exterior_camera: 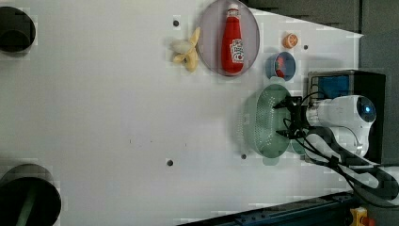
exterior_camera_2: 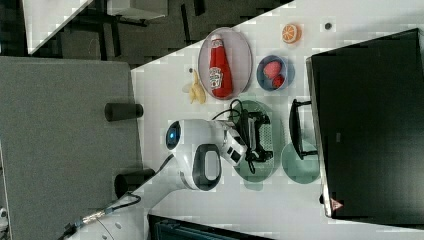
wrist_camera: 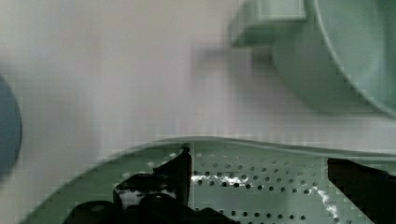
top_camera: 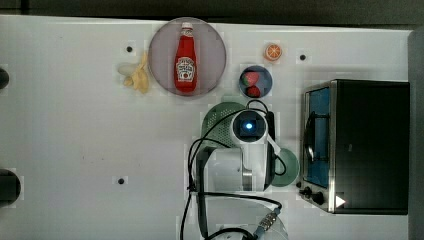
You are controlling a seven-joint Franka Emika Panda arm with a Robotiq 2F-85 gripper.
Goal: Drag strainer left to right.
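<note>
The strainer (exterior_camera: pixel 261 129) is a pale mint-green oval dotted with small holes. It sits on the white table beside the toaster oven, and in the top view the strainer (top_camera: pixel 216 117) is half covered by my arm. My gripper (exterior_camera: pixel 283 118) is open, with both fingers reaching down inside the strainer by the rim on the oven side. In the right view the gripper (exterior_camera_2: pixel 260 135) straddles the middle of the strainer (exterior_camera_2: pixel 262 171). The wrist view has the fingers (wrist_camera: pixel 180 170) spread wide over the perforated floor of the strainer (wrist_camera: pixel 280 205), holding nothing.
A round green mug (top_camera: pixel 289 169) stands right next to the strainer and in front of the black toaster oven (top_camera: pixel 367 145). Farther back are a blue bowl of strawberries (top_camera: pixel 255 81), an orange (top_camera: pixel 273 52), a ketchup bottle (top_camera: pixel 185 59) on a grey plate, and a banana (top_camera: pixel 137 75).
</note>
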